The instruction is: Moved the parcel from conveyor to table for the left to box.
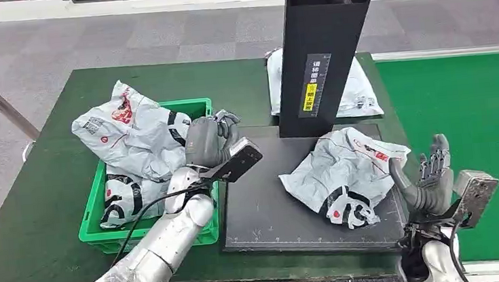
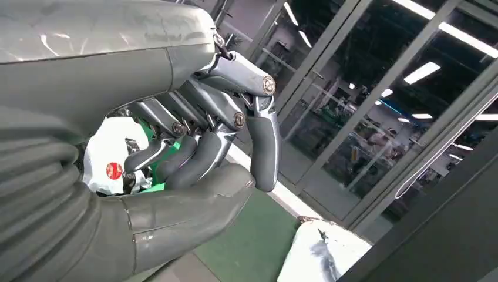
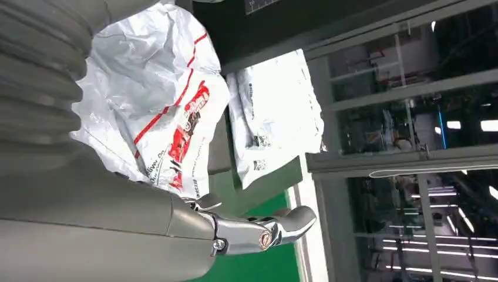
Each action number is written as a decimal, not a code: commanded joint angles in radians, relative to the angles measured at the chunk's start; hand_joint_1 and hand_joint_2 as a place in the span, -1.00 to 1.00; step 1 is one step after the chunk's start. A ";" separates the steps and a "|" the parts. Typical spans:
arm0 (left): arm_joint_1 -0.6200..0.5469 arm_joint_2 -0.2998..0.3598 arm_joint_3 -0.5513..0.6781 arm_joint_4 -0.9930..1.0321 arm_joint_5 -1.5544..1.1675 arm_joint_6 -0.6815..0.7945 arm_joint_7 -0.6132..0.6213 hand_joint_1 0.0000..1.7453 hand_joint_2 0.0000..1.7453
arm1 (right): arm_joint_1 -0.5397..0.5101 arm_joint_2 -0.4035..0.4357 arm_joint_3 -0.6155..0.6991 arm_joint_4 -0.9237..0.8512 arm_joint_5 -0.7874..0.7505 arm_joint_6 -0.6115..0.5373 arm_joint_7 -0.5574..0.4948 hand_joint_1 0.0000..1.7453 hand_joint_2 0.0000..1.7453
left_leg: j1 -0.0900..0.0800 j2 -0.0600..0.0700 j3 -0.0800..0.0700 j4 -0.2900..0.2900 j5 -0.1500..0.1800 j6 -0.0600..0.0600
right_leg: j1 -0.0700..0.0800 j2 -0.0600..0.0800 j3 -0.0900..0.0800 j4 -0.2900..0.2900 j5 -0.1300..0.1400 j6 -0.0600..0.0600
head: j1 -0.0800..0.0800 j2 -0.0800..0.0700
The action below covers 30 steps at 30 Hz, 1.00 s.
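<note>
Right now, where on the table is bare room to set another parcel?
Bare: the black mat between the green bin and the grey parcel; also the green tabletop left of the bin. Crowded: the bin, heaped with parcels, and around the black post.

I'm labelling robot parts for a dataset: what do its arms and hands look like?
Both arms are shiny silver metal. The left hand and right hand are grey with darker fingers and silver linkages. A grey ribbed cover sits at each wrist, beside a boxy camera module. A black cable runs along the left forearm.
</note>
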 commanded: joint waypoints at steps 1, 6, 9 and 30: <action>-0.024 0.024 0.039 0.004 0.014 0.055 -0.023 1.00 1.00 | -0.019 0.021 -0.041 0.020 0.002 -0.008 0.004 -1.00 1.00 | 0.000 0.003 0.001 -0.001 0.000 0.000 | 0.001 0.002 0.001 -0.001 0.001 -0.001 | 0.000 0.000; 0.045 0.043 0.085 -0.155 0.044 -0.003 -0.043 -0.08 1.00 | 0.000 0.022 -0.038 0.018 0.002 -0.013 0.003 -1.00 1.00 | 0.000 0.003 0.001 -0.001 0.000 -0.001 | 0.001 0.002 0.000 -0.001 0.000 -0.001 | 0.000 0.000; 0.074 0.031 0.055 -0.140 0.224 -0.148 -0.088 -1.00 1.00 | -0.010 0.037 -0.032 0.048 0.011 -0.011 -0.004 -1.00 1.00 | 0.000 0.004 0.003 -0.003 0.000 -0.001 | 0.000 0.003 0.001 -0.002 0.001 -0.001 | 0.000 0.000; 0.036 -0.067 -0.406 0.192 0.915 -0.296 -0.060 -1.00 1.00 | -0.087 0.010 0.007 0.134 0.015 -0.053 0.007 -1.00 1.00 | 0.000 0.003 0.000 -0.001 -0.001 -0.001 | 0.000 0.002 0.000 -0.002 0.000 -0.001 | 0.000 0.000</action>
